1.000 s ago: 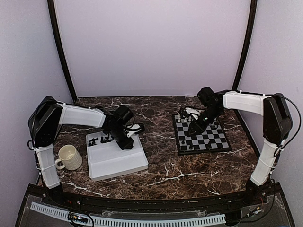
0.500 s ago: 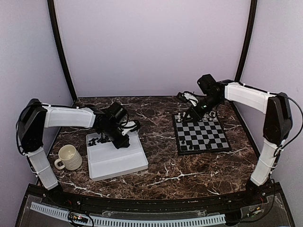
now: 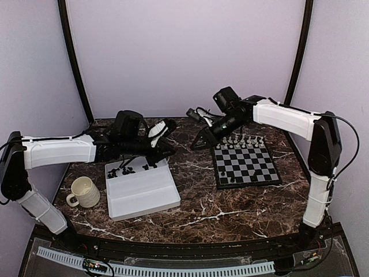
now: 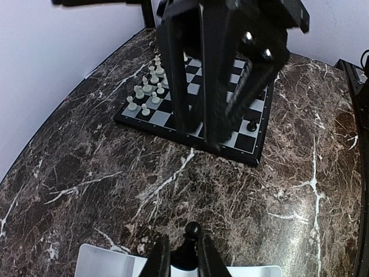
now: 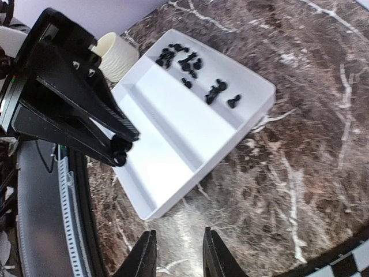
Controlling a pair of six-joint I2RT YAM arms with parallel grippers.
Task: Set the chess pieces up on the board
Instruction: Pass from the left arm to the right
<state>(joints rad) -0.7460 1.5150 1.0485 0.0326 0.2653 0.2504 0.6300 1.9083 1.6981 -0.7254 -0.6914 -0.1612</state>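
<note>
My left gripper [image 3: 167,149] hangs over the tray's far right corner, shut on a small black pawn [image 4: 190,241], which sits upright between the fingertips [image 4: 157,261]. My right gripper [image 3: 196,144] hovers left of the board, open and empty, with its fingers [image 5: 144,257] over bare marble. The board [image 3: 245,164] lies at the right, with white pieces [image 3: 242,140] along its far rows and a few black pieces [image 3: 230,180] near its front edge. Several black pieces [image 3: 130,169] lie in the far end of the white tray [image 3: 144,193]. The two grippers face each other, close together.
A cream ribbed mug [image 3: 83,192] stands left of the tray. The table is dark marble with a strip of bare marble [image 3: 196,179] between the tray and the board. Purple walls close the back and both sides.
My left gripper rose from the tray and swung right with the black pawn in it. My right gripper left the board and moved left toward the middle.
</note>
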